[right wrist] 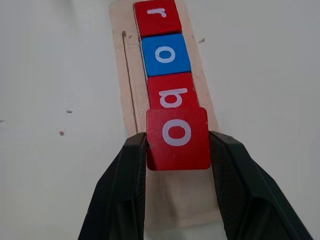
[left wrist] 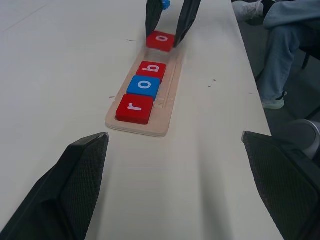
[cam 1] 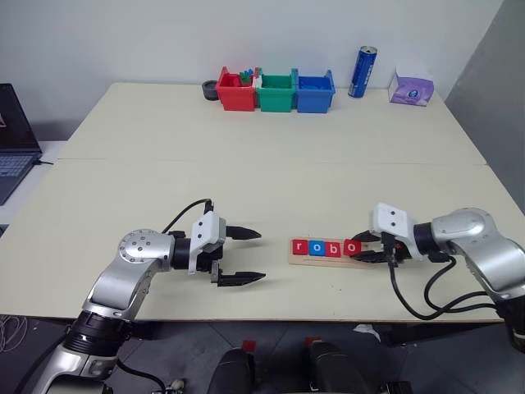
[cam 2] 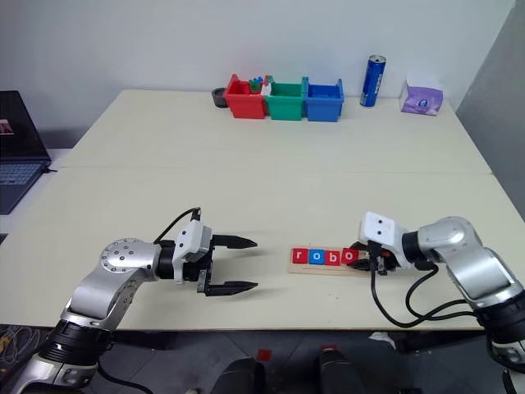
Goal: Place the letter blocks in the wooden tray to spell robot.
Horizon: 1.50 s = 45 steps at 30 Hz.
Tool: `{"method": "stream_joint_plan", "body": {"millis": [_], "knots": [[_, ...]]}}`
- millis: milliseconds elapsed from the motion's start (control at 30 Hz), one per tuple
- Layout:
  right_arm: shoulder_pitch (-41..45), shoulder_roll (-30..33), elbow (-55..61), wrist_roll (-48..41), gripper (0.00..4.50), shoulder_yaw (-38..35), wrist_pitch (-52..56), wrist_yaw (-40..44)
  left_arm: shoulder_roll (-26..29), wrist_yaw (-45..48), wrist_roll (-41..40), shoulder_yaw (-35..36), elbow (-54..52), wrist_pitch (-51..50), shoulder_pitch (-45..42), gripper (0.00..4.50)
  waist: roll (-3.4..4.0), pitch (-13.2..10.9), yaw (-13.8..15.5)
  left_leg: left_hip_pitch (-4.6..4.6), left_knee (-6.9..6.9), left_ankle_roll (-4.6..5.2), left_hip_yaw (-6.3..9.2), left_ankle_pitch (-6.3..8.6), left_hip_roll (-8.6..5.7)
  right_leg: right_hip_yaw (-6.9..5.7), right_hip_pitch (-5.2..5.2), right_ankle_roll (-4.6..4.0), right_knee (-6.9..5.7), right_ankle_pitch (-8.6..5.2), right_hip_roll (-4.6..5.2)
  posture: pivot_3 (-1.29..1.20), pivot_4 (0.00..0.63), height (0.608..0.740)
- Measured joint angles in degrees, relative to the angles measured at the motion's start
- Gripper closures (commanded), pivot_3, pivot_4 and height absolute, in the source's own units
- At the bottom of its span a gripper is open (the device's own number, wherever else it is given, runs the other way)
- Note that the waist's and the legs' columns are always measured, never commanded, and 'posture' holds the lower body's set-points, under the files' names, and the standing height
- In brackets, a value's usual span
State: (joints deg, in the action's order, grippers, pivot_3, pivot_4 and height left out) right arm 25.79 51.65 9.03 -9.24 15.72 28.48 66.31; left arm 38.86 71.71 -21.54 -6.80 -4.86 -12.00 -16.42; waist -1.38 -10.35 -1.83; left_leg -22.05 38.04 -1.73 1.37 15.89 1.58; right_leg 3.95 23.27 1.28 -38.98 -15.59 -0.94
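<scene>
- Wooden tray sits on the bench near the front edge, a bit right of centre, lying lengthwise between my two arms.
- Letter blocks: red "r", blue "o" and red "b" lie flat in the tray in a row, touching each other, starting from the tray's left end.
- Fourth one, a red "o" block, is pinched in my right tool, one black finger on each side of it. It's just past the "b", overlapping that block's edge a little and looking slightly raised over the tray, so I wouldn't call it seated.
- The tray's right end under the tool is bare wood.
- I can spot a bit of blue behind the right tool in the left wrist view, can't tell what it is.
- Left tool is wide open and holding nothing, hovering left of the tray, well apart from it, fingers pointing toward it.
- Far edge of the bench: red bin, green bin, blue bin side by side, a blue can and a purple tissue box to their right.
</scene>
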Motion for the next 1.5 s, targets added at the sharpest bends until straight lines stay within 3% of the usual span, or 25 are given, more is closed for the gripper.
{"method": "stream_joint_plan", "body": {"millis": [700, 1000, 1233, 1400, 1500], "knots": [[3.03, -1.21, -5.58, 4.03, 3.05, 2.57, -4.24, 4.82, 0.12, -1.21, -0.02, 0.40, -1.42, 0.12, 1.10, 0.00, 0.00, 0.00, 0.02, 0.00, 0.00, 0.00, 0.01, 0.00, 0.02, -0.05, 0.00, -0.16, -0.02, 0.09, 0.00, 0.00, 0.150, 0.740], [3.89, -1.62, -6.57, 4.75, 0.03, 2.62, -5.08, 5.17, 0.13, -1.19, -0.02, 0.41, -1.41, 0.31, 1.26, 0.00, 0.00, 0.00, 0.03, 0.00, 0.00, 0.00, 0.01, 0.00, 0.02, -0.05, 0.00, -0.16, -0.02, 0.09, 0.00, 0.00, 0.150, 0.740], [3.21, -1.40, -1.66, 1.60, 0.03, -0.89, -1.18, 4.82, 0.12, -1.17, -0.02, 0.41, -1.40, 1.21, 1.32, 0.00, 0.01, 0.00, 0.05, -0.01, 0.00, 0.00, 0.07, 0.00, 0.02, -0.07, 0.01, -0.16, -0.03, 0.09, 0.00, 0.00, 0.150, 0.740], [-2.73, 1.79, 3.79, 0.87, 0.03, -3.78, 0.30, 3.80, 0.15, -1.15, 0.00, 0.43, -1.31, 1.35, 1.67, 0.00, 0.01, 0.00, 0.23, -0.04, 0.01, 0.00, 0.06, 0.00, 0.00, -0.14, -0.01, -0.16, -0.01, 0.09, 0.03, 0.00, 0.150, 0.740], [-5.02, 2.15, 4.37, 1.22, 0.65, -4.36, 0.71, 2.15, 0.12, -1.09, 0.00, 0.42, -1.29, 1.40, 1.66, 0.00, 0.01, 0.00, 0.15, -0.03, 0.01, 0.00, 0.04, 0.00, 0.00, -0.12, -0.01, -0.15, -0.02, 0.09, 0.02, 0.00, 0.150, 0.740]]}}
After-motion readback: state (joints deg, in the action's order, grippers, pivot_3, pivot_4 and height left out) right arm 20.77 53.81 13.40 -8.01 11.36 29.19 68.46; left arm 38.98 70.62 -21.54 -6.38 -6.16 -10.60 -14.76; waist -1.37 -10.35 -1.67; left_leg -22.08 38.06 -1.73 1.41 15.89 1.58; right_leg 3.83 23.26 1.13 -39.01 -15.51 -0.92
